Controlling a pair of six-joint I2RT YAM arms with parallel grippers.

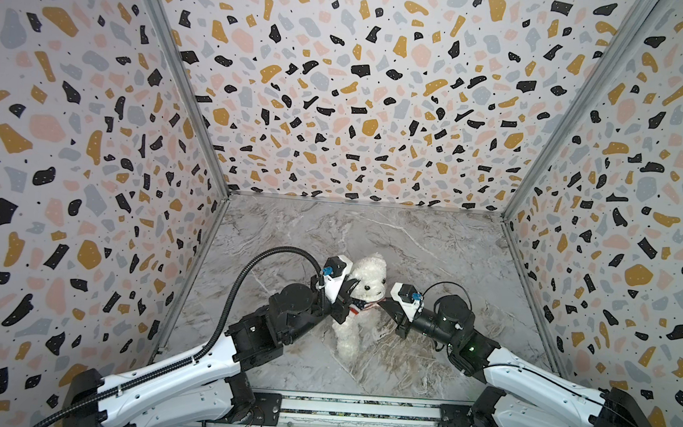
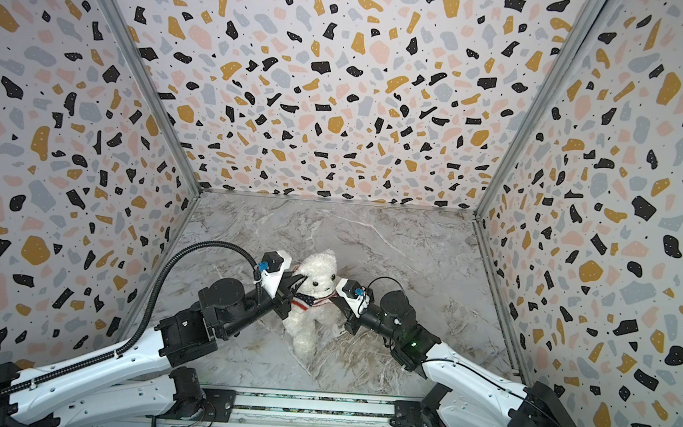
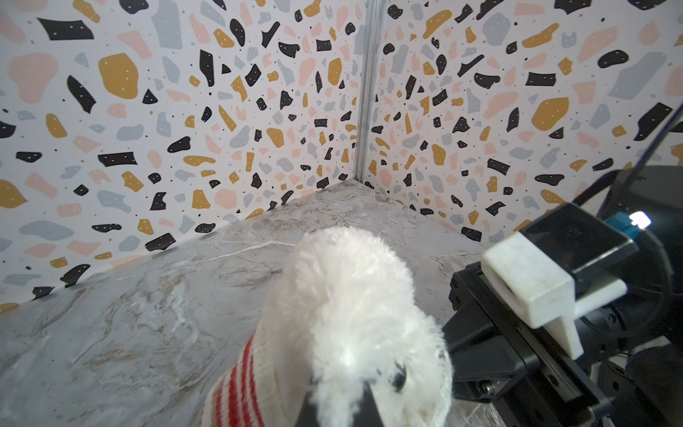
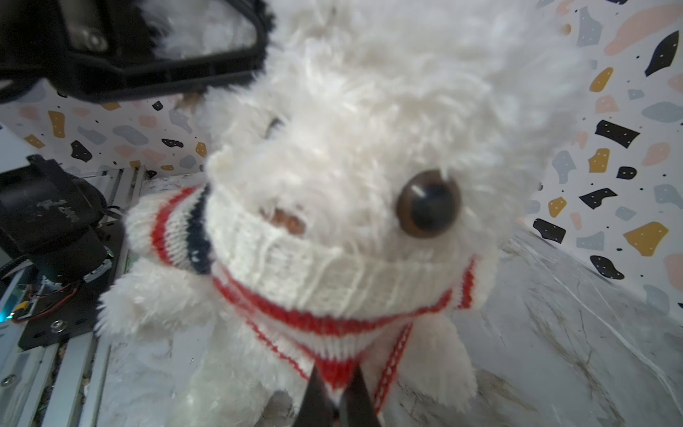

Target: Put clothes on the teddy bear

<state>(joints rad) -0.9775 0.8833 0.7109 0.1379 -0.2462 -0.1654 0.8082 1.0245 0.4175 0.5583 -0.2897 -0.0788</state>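
Observation:
The white fluffy teddy bear is propped upright at the middle of the marble table, between my two grippers. A knitted sweater with red, white and navy stripes is bunched round its neck. In the right wrist view the ribbed collar sits just under the nose. My left gripper is at the side of the bear's head, shut on the fur, which hides its tips. My right gripper is shut on the sweater's red hem below the chin.
Terrazzo-patterned walls close in the marble table on the left, back and right. A metal rail with the arm bases runs along the front edge. The two grippers are close together, one on each side of the bear.

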